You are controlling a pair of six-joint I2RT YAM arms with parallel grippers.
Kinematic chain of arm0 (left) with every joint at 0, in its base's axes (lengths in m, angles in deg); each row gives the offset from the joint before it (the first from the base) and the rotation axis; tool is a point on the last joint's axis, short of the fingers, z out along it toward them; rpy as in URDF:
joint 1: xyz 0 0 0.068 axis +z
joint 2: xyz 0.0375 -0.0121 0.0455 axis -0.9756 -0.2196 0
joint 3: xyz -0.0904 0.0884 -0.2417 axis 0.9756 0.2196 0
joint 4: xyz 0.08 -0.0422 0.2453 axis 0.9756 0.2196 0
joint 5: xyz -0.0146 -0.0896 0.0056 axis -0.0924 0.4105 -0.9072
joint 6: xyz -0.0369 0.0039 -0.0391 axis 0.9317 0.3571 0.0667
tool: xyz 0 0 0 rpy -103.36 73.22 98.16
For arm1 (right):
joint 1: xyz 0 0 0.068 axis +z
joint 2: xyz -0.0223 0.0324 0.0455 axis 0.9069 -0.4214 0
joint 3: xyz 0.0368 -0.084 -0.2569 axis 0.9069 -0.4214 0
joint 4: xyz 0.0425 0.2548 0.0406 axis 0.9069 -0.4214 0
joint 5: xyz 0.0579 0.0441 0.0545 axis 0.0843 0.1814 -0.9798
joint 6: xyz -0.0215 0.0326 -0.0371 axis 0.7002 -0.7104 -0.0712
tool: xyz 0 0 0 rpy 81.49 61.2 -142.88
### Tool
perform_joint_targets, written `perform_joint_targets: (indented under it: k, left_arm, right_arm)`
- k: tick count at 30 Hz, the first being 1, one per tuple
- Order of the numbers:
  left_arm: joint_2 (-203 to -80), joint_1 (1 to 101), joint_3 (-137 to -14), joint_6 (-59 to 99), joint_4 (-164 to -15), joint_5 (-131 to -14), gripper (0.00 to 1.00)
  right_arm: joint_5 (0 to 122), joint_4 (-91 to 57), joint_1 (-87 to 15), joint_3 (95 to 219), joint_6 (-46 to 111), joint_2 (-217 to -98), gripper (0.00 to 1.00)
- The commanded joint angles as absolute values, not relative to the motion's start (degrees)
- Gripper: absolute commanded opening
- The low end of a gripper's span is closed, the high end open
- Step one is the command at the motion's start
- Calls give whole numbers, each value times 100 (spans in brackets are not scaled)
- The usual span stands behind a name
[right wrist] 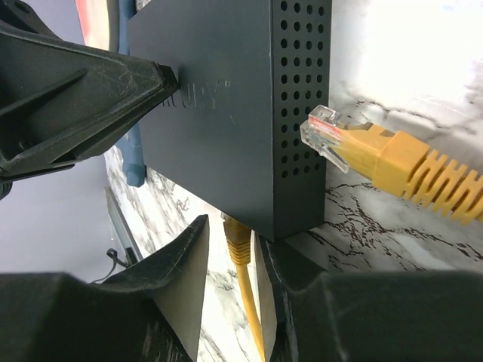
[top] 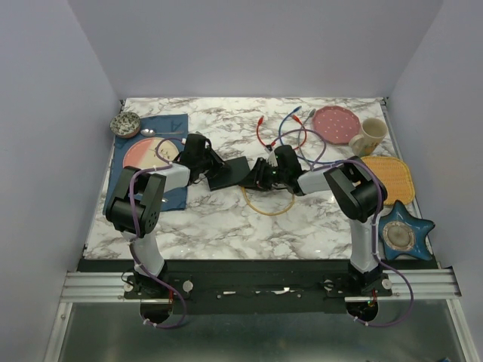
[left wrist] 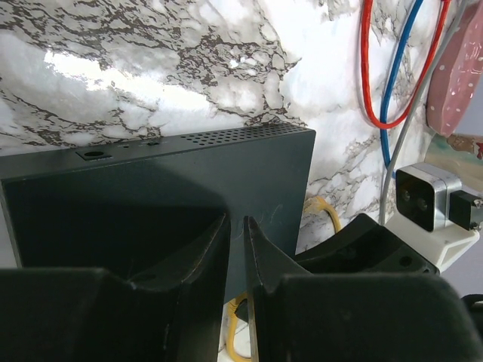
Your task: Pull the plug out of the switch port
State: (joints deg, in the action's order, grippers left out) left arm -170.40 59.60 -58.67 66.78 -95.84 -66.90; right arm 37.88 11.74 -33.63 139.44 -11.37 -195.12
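The black switch (top: 230, 173) lies flat mid-table; it also shows in the left wrist view (left wrist: 166, 188) and the right wrist view (right wrist: 219, 113). A yellow plug (right wrist: 238, 240) sits in a port on its near edge, its cable (top: 268, 208) looping toward me. My right gripper (right wrist: 230, 232) is open, its jaws on either side of that plug, the right pad close to it. In the top view the right gripper (top: 260, 177) is at the switch's right end. My left gripper (left wrist: 238, 220) is nearly shut, its tips resting on the switch's top face; from above it (top: 213, 167) is at the switch's left end.
A second loose yellow plug (right wrist: 355, 147) lies beside the switch's perforated side. Red and blue cables (top: 281, 128) lie behind. A pink plate (top: 334, 123), mug (top: 367, 136), yellow mat (top: 390, 178) and star dish (top: 404, 234) stand right; a blue cloth (top: 175, 124), plate and bowl (top: 125, 123) left.
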Motion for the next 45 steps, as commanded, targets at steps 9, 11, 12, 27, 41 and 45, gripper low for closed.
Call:
perform_joint_targets:
  k: [9, 11, 12, 27, 41, 45]
  left_arm:
    - [-17195, 5965, -5583, 6618, -9337, -6805, 29]
    - [-17186, 5974, -5574, 6618, -9354, -6796, 29]
    - [-17178, 5974, -5574, 6618, -9363, -6796, 29]
    - [-17142, 5956, -5477, 6671, -9460, -6787, 29]
    - [-17125, 5939, -5416, 6680, -9557, -6761, 29]
    - [-17098, 5930, -5363, 6680, -9565, -6779, 29]
  right_arm:
    - [3634, 1930, -3405, 13710, -2245, -19773, 40]
    - [3687, 2000, -3405, 13623, -2351, -19695, 40]
    - [3722, 1992, -3405, 13587, -2421, -19659, 40]
    - [4232, 2070, -3405, 13438, -2983, -19536, 32]
    - [4417, 2360, -3405, 13543, -3494, -19720, 31]
    - [4478, 2378, -3405, 13526, -3529, -19747, 31]
